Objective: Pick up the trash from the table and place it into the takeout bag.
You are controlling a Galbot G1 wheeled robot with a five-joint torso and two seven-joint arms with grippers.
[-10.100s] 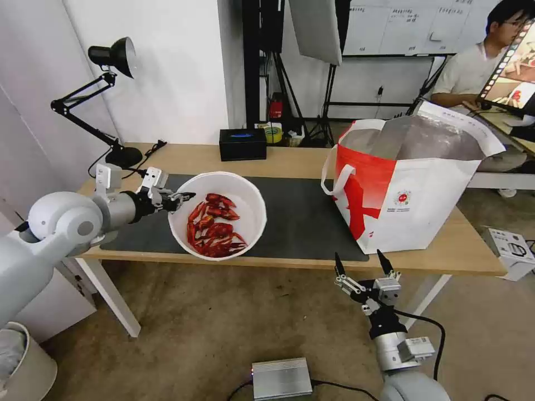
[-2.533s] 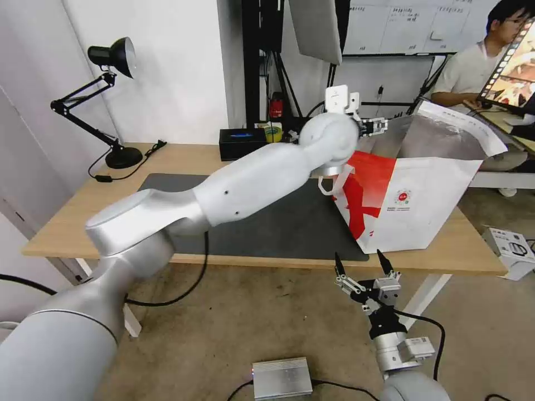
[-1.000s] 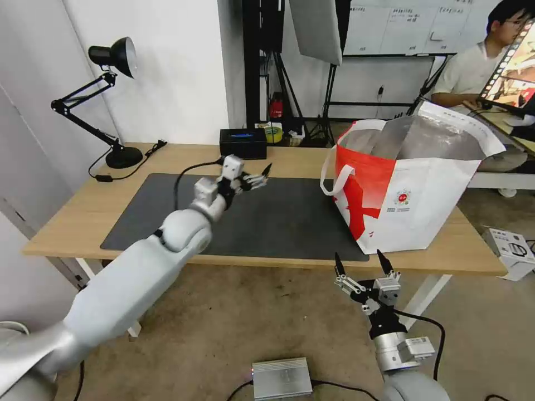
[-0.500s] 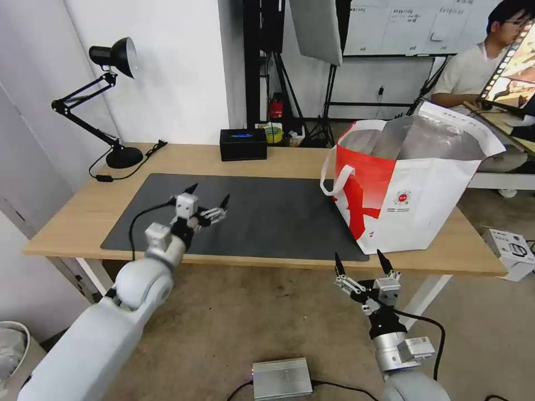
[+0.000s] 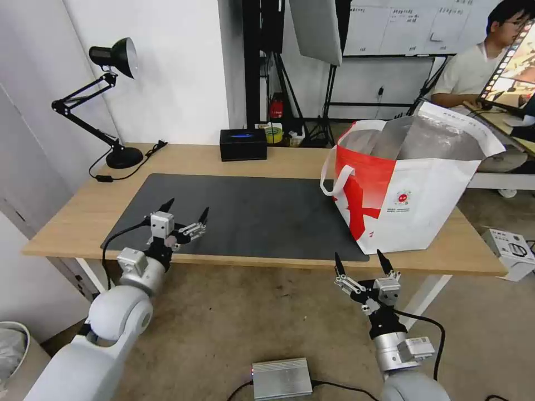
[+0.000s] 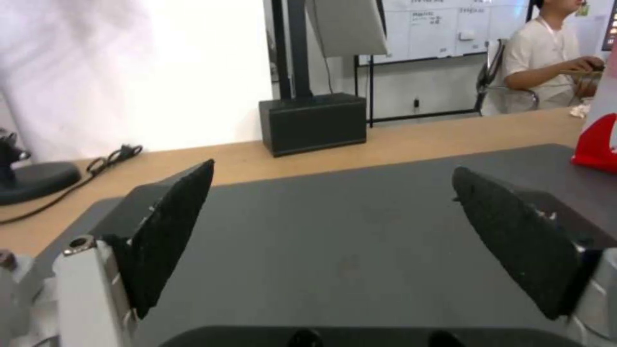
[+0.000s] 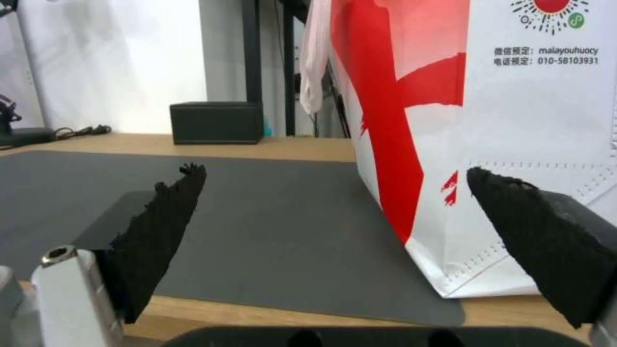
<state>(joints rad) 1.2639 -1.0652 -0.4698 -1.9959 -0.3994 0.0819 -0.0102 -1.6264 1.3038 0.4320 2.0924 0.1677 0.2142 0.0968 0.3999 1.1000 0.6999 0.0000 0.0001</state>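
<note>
Takeout bag [image 5: 412, 195] upright on table [image 5: 267, 159], left gripper [image 5: 185, 214] spread, right gripper [image 5: 359, 262] spread.

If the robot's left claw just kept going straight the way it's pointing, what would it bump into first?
Probably the black tissue box at the far edge of the table. The open left gripper points across the bare dark grey mat; depth is uncertain.
</note>
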